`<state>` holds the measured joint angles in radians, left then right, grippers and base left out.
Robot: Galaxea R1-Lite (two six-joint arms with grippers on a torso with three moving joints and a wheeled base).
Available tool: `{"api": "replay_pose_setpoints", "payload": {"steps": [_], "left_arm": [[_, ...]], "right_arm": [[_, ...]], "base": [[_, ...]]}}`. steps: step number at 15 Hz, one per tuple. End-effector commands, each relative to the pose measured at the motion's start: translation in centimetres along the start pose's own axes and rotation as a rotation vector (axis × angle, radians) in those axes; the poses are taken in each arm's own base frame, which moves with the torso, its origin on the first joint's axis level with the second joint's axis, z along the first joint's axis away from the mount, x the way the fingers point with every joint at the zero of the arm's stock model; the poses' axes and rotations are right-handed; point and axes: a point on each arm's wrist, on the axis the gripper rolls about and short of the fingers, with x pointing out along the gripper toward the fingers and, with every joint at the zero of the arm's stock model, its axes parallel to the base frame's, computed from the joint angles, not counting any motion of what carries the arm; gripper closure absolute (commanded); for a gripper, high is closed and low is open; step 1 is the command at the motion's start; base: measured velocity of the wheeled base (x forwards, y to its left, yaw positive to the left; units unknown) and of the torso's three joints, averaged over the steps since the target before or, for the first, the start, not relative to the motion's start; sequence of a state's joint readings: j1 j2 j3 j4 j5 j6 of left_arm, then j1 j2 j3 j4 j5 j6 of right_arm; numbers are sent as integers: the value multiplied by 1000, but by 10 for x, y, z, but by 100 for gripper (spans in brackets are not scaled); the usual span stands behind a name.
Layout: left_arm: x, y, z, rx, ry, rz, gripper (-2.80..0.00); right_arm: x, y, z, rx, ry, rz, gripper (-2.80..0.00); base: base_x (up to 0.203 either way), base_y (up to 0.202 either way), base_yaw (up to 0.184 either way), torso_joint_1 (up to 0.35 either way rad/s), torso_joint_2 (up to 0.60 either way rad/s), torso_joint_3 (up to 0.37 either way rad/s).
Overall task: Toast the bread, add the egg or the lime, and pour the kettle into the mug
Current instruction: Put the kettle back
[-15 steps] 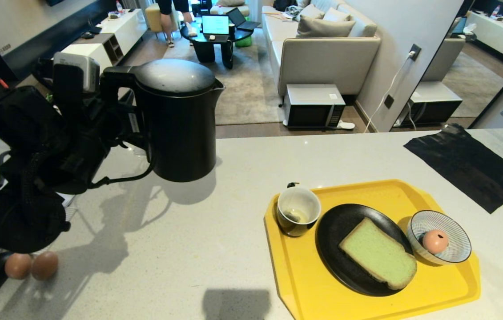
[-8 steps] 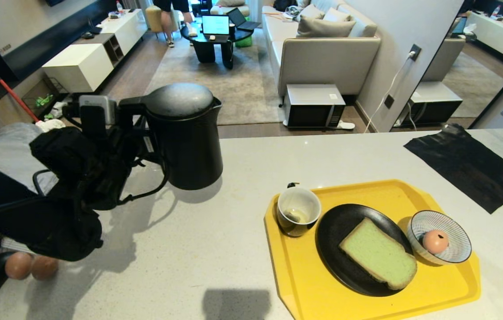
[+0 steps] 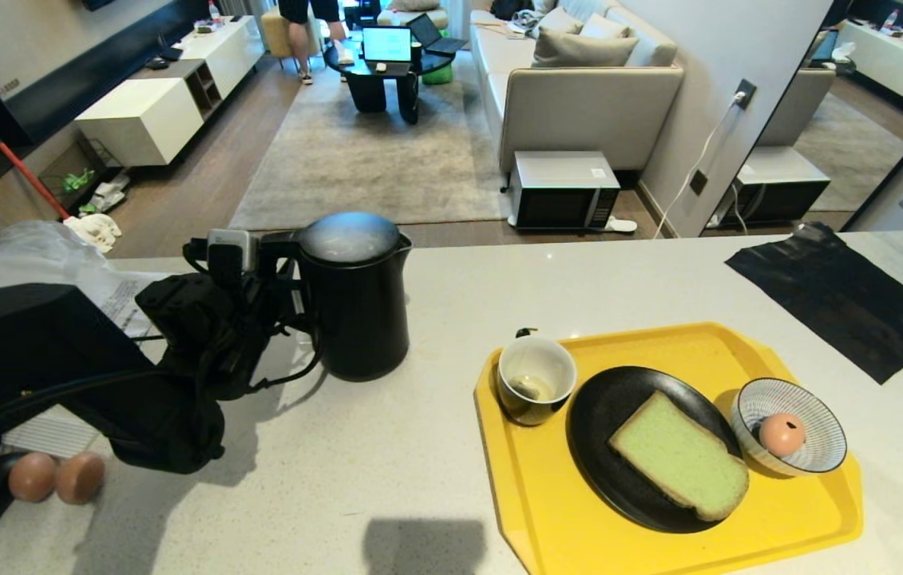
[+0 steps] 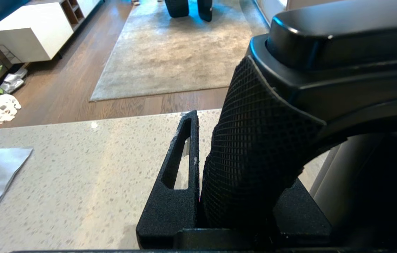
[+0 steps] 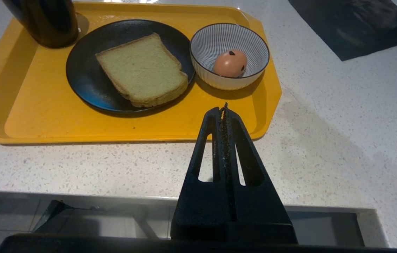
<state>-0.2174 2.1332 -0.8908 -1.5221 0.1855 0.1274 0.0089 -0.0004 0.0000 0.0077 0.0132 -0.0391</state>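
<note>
At 9 o'clock in the head view, the left end effector [image 3: 279, 263] is clamped on the handle of the kettle [image 3: 357, 299], upright on the counter [image 3: 387, 471]. The left wrist view alone shows a finger [image 4: 179, 168] pressed against the handle. At 4 o'clock a yellow tray [image 3: 706, 347] carries mug [image 3: 535, 387], bread [image 3: 679, 455] and egg [image 3: 781, 432]. Only the right wrist view shows the right end effector [image 5: 224, 107], fingers together.

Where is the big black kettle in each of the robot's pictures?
Head view: the kettle stands upright on the counter, left of the yellow tray, its handle in the left gripper.
Left wrist view: only its textured handle and lid edge, close up, between the fingers.
Right wrist view: not in it.
Shared landmark: the speckled counter.
</note>
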Motion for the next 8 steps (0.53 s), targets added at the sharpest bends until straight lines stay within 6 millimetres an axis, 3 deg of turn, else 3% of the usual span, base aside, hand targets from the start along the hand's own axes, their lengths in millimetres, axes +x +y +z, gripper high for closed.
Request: {"api": "replay_pose_setpoints", "payload": {"steps": [1, 3, 8], "left_arm": [[8, -1, -10, 3, -2, 6, 0], [17, 2, -12, 9, -24, 19, 0], [18, -1, -20, 8, -20, -76, 0]], "right_arm": [[0, 0, 0, -1, 1, 1, 0], [0, 0, 0, -1, 2, 1, 0], [0, 0, 0, -1, 1, 1, 0]], "base": [[0, 0, 0, 0, 0, 0], [0, 0, 0, 0, 0, 0], [0, 0, 0, 0, 0, 0]]}}
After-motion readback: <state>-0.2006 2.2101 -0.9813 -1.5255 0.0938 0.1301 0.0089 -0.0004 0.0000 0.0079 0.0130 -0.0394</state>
